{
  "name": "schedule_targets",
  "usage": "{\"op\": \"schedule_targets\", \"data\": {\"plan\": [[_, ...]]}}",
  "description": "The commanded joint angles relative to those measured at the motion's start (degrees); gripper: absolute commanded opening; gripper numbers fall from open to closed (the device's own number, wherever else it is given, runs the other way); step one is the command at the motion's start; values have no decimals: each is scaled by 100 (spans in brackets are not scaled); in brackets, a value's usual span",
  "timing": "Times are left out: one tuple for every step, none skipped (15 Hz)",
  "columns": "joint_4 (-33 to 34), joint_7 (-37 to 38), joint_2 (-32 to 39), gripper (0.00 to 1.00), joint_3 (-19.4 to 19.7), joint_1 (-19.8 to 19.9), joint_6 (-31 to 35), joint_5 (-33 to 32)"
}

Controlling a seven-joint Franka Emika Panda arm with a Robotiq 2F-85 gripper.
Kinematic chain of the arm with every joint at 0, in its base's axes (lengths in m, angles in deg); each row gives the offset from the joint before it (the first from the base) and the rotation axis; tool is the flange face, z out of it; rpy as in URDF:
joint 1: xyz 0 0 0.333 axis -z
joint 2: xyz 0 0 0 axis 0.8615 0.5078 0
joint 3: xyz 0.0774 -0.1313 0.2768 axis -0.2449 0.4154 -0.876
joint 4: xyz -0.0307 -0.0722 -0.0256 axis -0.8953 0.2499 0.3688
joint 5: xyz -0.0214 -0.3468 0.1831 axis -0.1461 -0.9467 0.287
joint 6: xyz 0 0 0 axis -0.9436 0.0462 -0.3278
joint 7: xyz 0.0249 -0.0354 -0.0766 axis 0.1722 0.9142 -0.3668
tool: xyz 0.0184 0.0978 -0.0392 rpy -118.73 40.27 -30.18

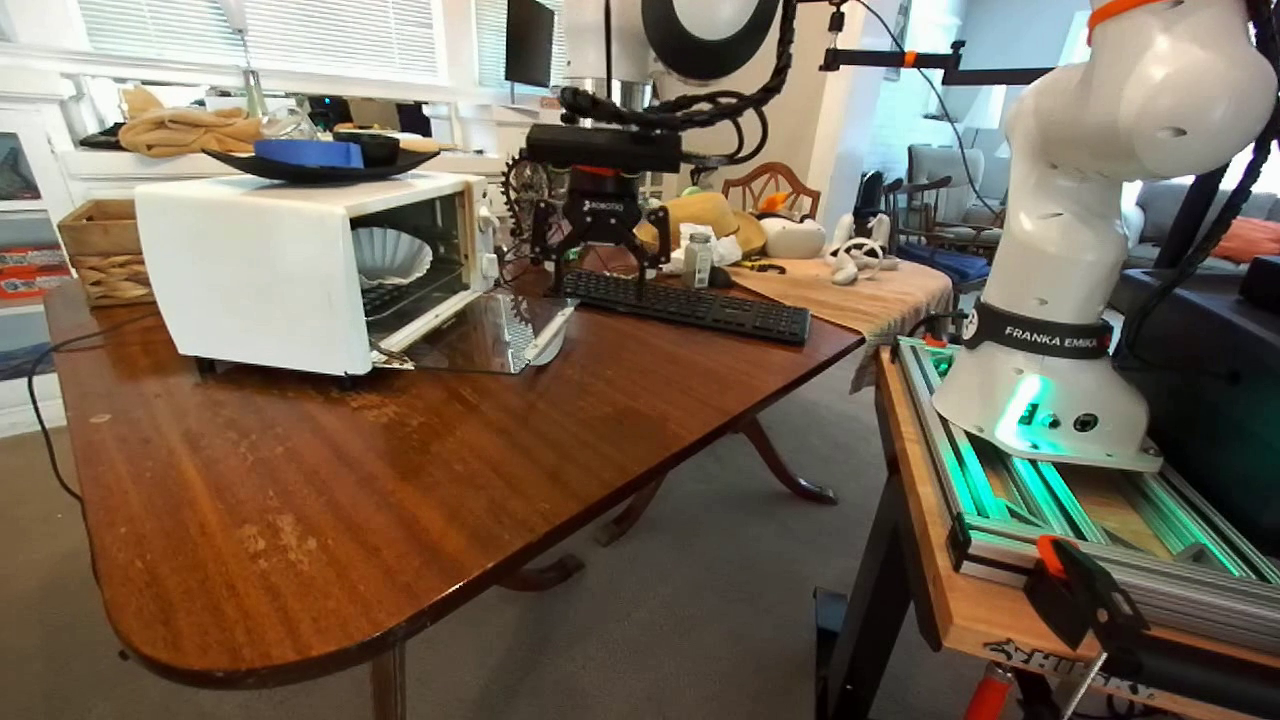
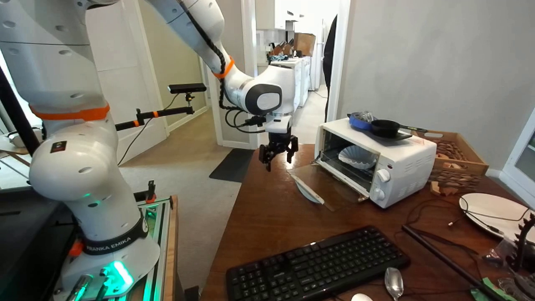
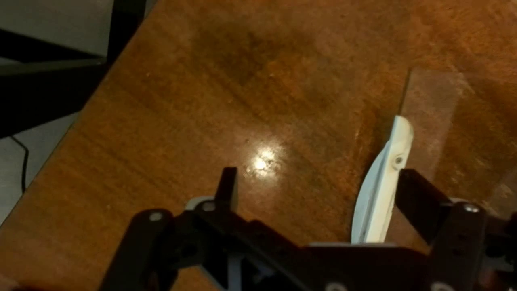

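Note:
My gripper (image 1: 600,280) is open and empty above the wooden table, beside the open door of a white toaster oven (image 1: 250,270). In an exterior view the gripper (image 2: 278,163) hangs near the far end of the door's white handle (image 2: 309,190), apart from it. The glass door (image 2: 338,184) is folded down flat. In the wrist view, between the open fingers (image 3: 318,171), the handle (image 3: 387,182) shows close to the right finger, which overlaps its edge in the picture. Its lower end is hidden by the gripper. A white fluted paper filter (image 2: 357,156) sits inside the oven.
A black plate (image 1: 320,172) with a blue item and small black pan sits on the oven. A black keyboard (image 2: 317,267), spoon (image 2: 393,283), white plate (image 2: 497,213) and cables lie on the table. A wooden basket (image 2: 459,163) stands beside the oven.

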Motion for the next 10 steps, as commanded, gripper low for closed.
{"op": "schedule_targets", "data": {"plan": [[-340,-773,-742,100,96,169,-808,-601],[-334,-1015,-866,100,108,225,-1043,-751],[-303,-1299,-974,100,113,292,-1276,-877],[-258,-1590,-1045,100,120,353,-1457,-1002],[-216,-1884,-1101,100,127,420,-1592,-1131],[-181,-2126,-1146,100,122,480,-1685,-1302],[-140,-1724,-963,100,45,466,-1465,-1013],[-137,-1907,-1037,100,49,519,-1545,-1100],[-137,-2014,-1079,100,52,551,-1577,-1132],[-138,-2063,-1094,100,52,560,-1581,-1153]]}}
